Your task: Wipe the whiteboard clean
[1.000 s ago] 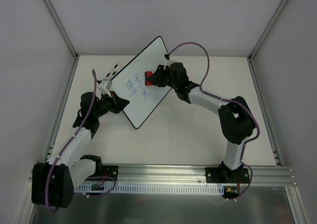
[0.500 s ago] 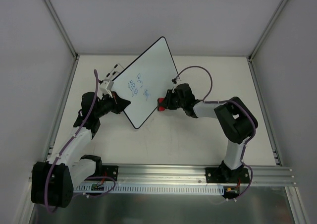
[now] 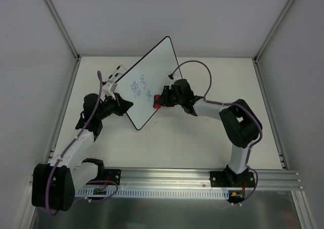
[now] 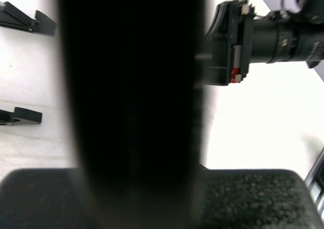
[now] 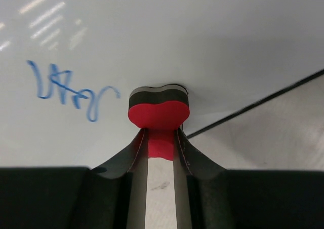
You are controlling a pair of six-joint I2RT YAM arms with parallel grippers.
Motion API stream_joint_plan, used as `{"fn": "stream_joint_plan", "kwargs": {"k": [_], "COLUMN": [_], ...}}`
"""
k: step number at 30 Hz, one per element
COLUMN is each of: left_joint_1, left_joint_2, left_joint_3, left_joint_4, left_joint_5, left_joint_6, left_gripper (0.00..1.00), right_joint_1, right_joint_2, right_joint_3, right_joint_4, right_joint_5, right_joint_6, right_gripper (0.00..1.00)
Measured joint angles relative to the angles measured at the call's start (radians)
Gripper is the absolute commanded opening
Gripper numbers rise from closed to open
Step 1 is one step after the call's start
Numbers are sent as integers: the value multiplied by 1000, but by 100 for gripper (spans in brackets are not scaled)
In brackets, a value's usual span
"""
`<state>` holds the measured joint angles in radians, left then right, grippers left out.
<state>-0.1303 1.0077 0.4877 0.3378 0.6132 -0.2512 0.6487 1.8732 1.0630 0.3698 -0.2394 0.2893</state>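
The large white rectangular whiteboard (image 3: pixel 152 72) with the thin black rim sits toward the back left of the pale surface (image 3: pixel 212 143). It's turned diagonally and tipped up, not lying flat. The left tool (image 3: pixel 123 105) is clamped shut on the whiteboard's lower left edge. In the left wrist view a fat blurry black band fills the middle, and it's hard to say exactly what it is. Left of that band, two small black stand feet (image 4: pixel 23 17) stick out from a white face.

The right tool (image 3: pixel 163 98) is closed on a small red foam eraser with a black backing (image 3: pixel 157 102). The right wrist view shows this well: both fingers (image 5: pixel 137 153) pinch the red body of the eraser (image 5: pixel 158 110), and its black pad side is pressed against the whiteboard (image 5: pixel 167 31), just beside the rim about midway along the lower right edge. Blue marker scribbles (image 5: pixel 71 87) sit a little to the left of the eraser, apart from it. From above, more blue scribbles (image 3: pixel 141 85) run across the middle of the whiteboard.
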Motion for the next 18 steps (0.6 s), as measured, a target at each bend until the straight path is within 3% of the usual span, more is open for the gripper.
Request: {"fn": "stream_joint_plan", "kwargs": {"k": [10, 18], "left_joint_1": [0, 0], "left_joint_2": [2, 2], "left_joint_3": [2, 2], "left_joint_4": [2, 2], "left_joint_5": [-34, -39], "left_joint_6": [-6, -30], "left_gripper": [0, 0], "right_joint_1": [48, 60], "right_joint_2": [-17, -19], "right_joint_3": [196, 240], "right_joint_4": [-28, 26], "right_joint_5": [0, 12], "right_joint_6": [32, 78], "right_gripper": [0, 0]}}
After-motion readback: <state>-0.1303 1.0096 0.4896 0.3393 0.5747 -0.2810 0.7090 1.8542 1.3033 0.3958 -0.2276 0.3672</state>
